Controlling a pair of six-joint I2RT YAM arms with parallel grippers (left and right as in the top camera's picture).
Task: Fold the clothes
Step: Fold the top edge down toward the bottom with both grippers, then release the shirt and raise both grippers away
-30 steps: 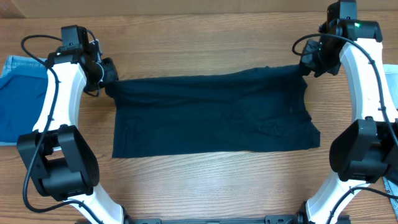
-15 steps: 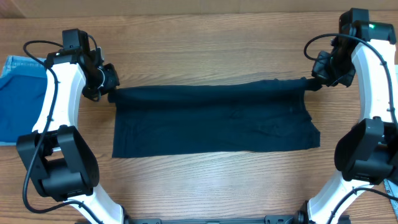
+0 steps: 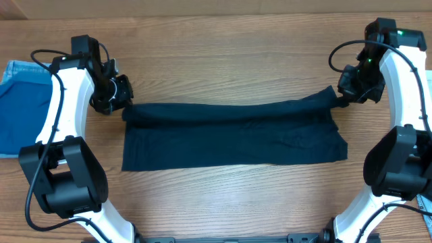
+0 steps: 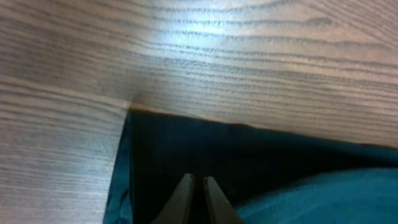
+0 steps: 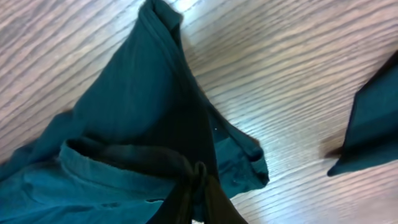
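A dark teal garment (image 3: 233, 135) lies spread across the middle of the wooden table, its far edge lifted and drawn toward the near edge. My left gripper (image 3: 123, 108) is shut on the garment's far left corner (image 4: 186, 155). My right gripper (image 3: 335, 99) is shut on the far right corner, where the cloth bunches (image 5: 143, 124) around the fingers (image 5: 200, 177). Both corners are held well above the cloth lying below.
A blue folded cloth (image 3: 23, 111) lies at the left edge of the table. A pale object shows at the right edge (image 3: 425, 81). Bare wood (image 3: 229, 54) lies beyond the garment, and more in front of it.
Both grippers have moved toward the near side of the table, pulling the garment's far edge over the rest. The spread cloth now looks narrower.
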